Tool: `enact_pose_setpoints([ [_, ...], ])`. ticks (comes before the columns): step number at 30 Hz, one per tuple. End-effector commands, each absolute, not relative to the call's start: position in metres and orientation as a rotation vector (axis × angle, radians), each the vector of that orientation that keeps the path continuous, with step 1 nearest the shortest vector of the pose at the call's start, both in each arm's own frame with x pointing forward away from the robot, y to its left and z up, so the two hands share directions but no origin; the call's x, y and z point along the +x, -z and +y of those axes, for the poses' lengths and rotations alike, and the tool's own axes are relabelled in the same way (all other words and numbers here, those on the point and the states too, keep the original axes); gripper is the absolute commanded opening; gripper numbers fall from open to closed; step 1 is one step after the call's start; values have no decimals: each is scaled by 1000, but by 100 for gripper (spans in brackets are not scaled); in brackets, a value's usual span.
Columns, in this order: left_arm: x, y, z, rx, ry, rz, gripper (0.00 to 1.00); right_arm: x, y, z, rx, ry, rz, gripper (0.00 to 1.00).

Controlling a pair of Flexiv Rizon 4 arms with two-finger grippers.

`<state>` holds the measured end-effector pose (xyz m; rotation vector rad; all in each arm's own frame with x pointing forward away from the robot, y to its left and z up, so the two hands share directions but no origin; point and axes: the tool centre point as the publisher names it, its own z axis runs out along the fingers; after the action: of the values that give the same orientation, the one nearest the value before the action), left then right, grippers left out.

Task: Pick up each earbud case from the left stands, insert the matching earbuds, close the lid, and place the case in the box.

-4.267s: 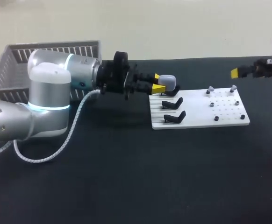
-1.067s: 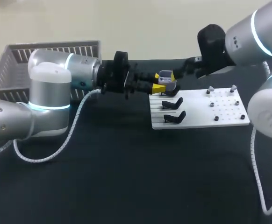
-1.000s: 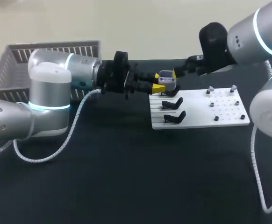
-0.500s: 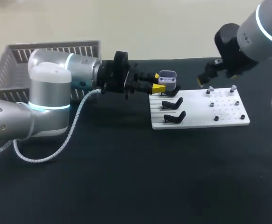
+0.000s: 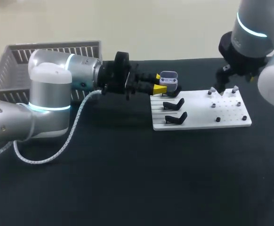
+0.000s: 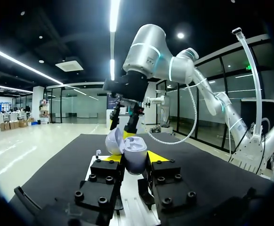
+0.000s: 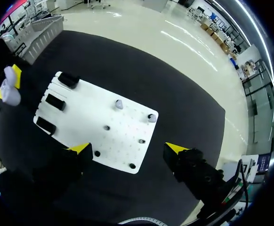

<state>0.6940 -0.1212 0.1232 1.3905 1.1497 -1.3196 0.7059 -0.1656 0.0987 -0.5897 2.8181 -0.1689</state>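
My left gripper (image 5: 158, 84) is shut on a lavender earbud case (image 5: 169, 80) just above the far left of the white board (image 5: 200, 113). The case's lid stands open; the left wrist view shows the case (image 6: 134, 154) between the yellow fingertips (image 6: 158, 157). Two pale earbuds (image 5: 212, 90) (image 5: 235, 88) sit on pegs at the board's far right. My right gripper (image 5: 220, 84) hangs over them, pointing down. In the right wrist view it (image 7: 127, 148) is open, above the board (image 7: 87, 115) and earbuds (image 7: 119, 104).
Three empty black stands (image 5: 173, 104) (image 5: 176, 117) remain on the board's left side. Several small dark pieces (image 5: 218, 119) dot its right part. A grey slatted basket (image 5: 14, 66) stands at the back left. Black cloth covers the table (image 5: 127, 179).
The case's lid, shut in the oldest frame, is open. My right arm has swung from beside the case rightward and now points down over the pegs. The left arm has stayed put.
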Motion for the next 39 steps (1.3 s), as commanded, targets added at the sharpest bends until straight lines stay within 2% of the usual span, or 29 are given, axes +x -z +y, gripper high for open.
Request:
enact_pose_setpoints([
  [1,694,-123,-121,1390,1320,1148,0,723,-86,-170,-604,144,2856,100],
  [12,694,-123,-121,1390,1320,1148,0,738,-68,-181,-621,254,2815,99],
  [15,694,-123,-121,1390,1320,1148,0,742,-63,-185,-621,261,2807,78],
  [16,694,-123,-121,1390,1320,1148,0,744,-62,-185,-622,266,2806,56],
  [17,694,-123,-121,1390,1320,1148,0,745,-61,-186,-623,268,2806,49],
  [20,694,-123,-121,1390,1320,1148,0,749,-57,-189,-623,272,2807,44],
  [24,694,-123,-121,1390,1320,1148,0,753,-55,-189,-637,285,2811,45],
  [32,694,-123,-121,1390,1320,1148,0,762,-47,-190,-674,301,2826,35],
  [35,694,-123,-121,1390,1320,1148,0,763,-44,-191,-675,297,2835,38],
  [39,694,-123,-121,1390,1320,1148,0,764,-40,-193,-676,301,2849,38],
])
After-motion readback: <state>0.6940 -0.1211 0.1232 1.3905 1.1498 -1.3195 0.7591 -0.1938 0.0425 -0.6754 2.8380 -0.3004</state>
